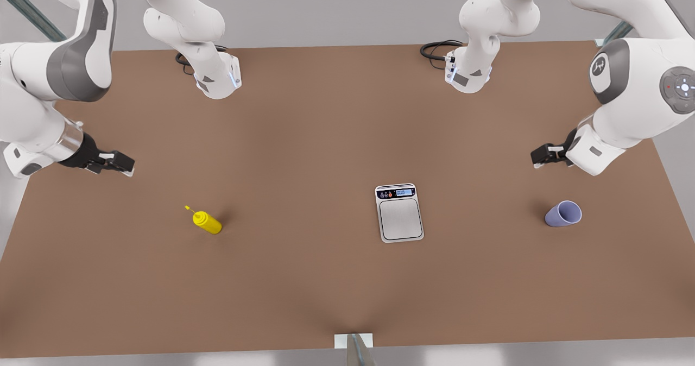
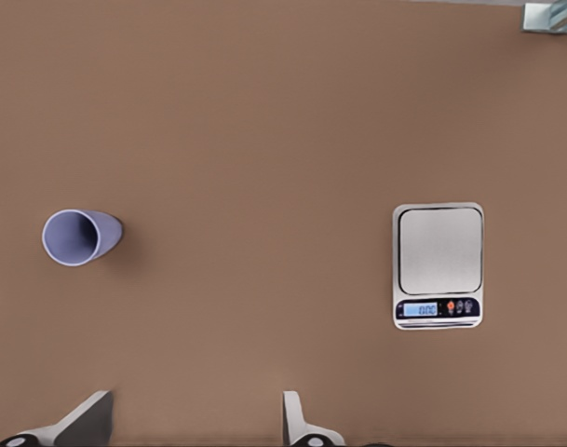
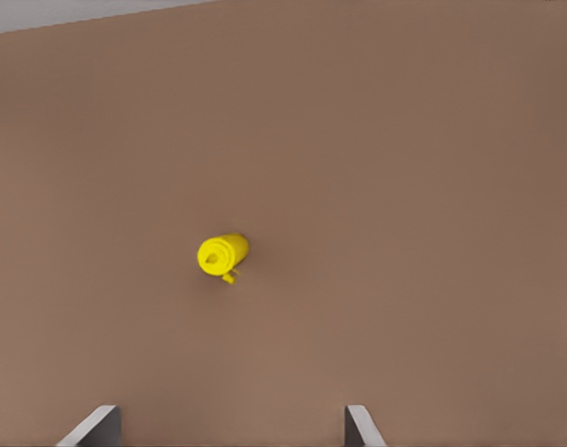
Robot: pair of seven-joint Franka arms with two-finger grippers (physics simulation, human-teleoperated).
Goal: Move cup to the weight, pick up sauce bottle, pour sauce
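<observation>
Right now my left gripper (image 1: pixel 537 156) hangs fingers spread above the table (image 1: pixel 304 279) near the lavender cup (image 1: pixel 563 214), the kitchen scale (image 1: pixel 399 213) between cup and yellow sauce bottle (image 1: pixel 206 222). Over that bottle my right gripper (image 1: pixel 127 165) hangs spread too.

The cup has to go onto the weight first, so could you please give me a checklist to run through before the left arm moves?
1. Cup stands upright, mouth up, free on the table: ok.
2. Weight has nothing on its plate: ok.
3. Left hand open, holding nothing, hovering beside the cup: ok.
4. Right hand open, waiting near the sauce bottle: ok.
5. Sauce bottle upright, away from the cup's way to the weight: ok.
6. Left hand centred over the cup: not ok.
</observation>
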